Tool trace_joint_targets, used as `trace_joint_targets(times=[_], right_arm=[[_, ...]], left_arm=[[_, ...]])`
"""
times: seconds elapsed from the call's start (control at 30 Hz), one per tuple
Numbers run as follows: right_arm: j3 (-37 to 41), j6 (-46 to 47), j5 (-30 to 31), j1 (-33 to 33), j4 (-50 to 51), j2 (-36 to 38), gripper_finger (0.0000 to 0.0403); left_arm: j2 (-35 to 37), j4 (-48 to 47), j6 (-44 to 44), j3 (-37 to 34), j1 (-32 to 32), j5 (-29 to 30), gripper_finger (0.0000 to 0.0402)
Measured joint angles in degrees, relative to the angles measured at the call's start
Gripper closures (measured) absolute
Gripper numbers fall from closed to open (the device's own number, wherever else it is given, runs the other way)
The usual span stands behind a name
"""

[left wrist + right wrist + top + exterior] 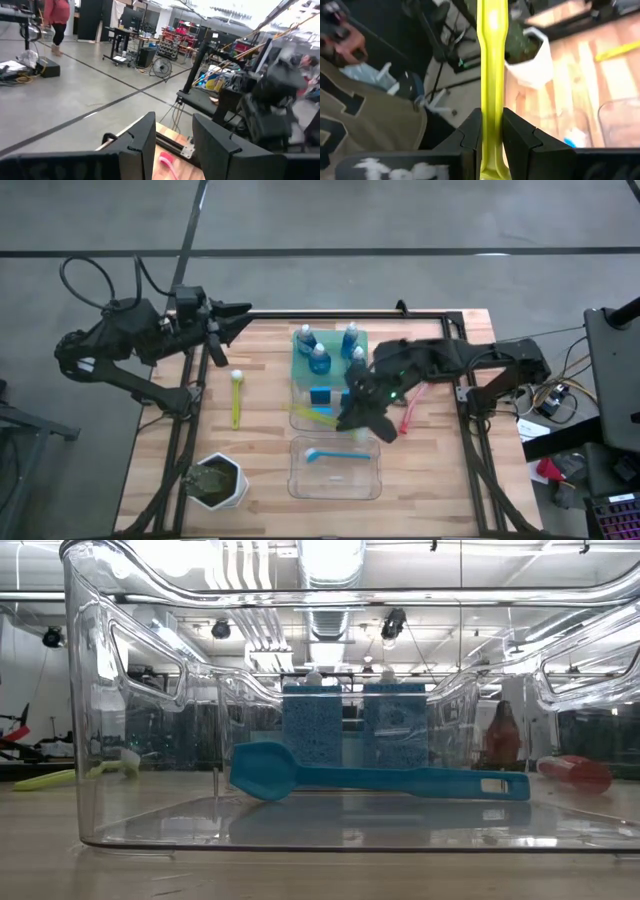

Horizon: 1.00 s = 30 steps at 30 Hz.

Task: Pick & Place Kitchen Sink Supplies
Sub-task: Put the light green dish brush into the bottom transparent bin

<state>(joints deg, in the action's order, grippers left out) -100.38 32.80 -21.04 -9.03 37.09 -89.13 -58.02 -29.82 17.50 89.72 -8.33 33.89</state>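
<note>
Pinched between the right gripper's [491,150] two dark fingers is a yellow-green brush [490,65], its flat handle clamped on both sides. Its long axis runs straight out ahead of the jaws, the far end reaching toward the white hexagonal pot [532,57] of greenery well beyond the fingertips. From above, that gripper [362,412] sits over the table's middle, with the held brush [312,413] stretching away from it across the edge of a clear bin, roughly level, though the arm covers part of it and the tilt is hard to judge.

Just behind the jaws lies the green tray [301,375] with four clear bottles of blue liquid [319,358] standing upright and two blue sponges [321,394]. Ahead of the jaws and slightly to one side is a second clear bin [335,488] holding a blue brush [335,454] lying flat, long axis across the bin. A pink-red brush [411,412] lies on the wood on the other side of the gripper, partly under the arm. Another yellow-green brush [236,398] rests well apart, toward the left arm.

The left gripper [237,316] waits at the table's far left corner, fingers [142,145] spread with nothing between them.
</note>
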Motion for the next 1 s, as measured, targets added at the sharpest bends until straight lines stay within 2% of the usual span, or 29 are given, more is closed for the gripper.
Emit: trace_joint_targets(times=[0.2,0.67,0.8,1.0], right_arm=[[-0.7,3.4,0.1,-2.5,4.1,-3.9,0.0349],[-0.7,14.2,0.9,-8.3,9.9,-15.3,0.0349],[-0.7,14.0,3.4,-9.1,11.1,-17.8,0.0349],[-0.7,10.6,3.2,-9.9,12.7,-21.4,0.0349]], left_arm=[[0.9,0.1,0.3,0.1,0.0,-0.7,0.0280],[5.1,-0.2,-0.7,0.0,0.0,-13.7,0.0280],[6.4,-0.3,-0.8,0.0,0.0,-16.1,0.0280],[7.9,-1.2,-0.8,0.0,0.0,-16.5,0.0280]])
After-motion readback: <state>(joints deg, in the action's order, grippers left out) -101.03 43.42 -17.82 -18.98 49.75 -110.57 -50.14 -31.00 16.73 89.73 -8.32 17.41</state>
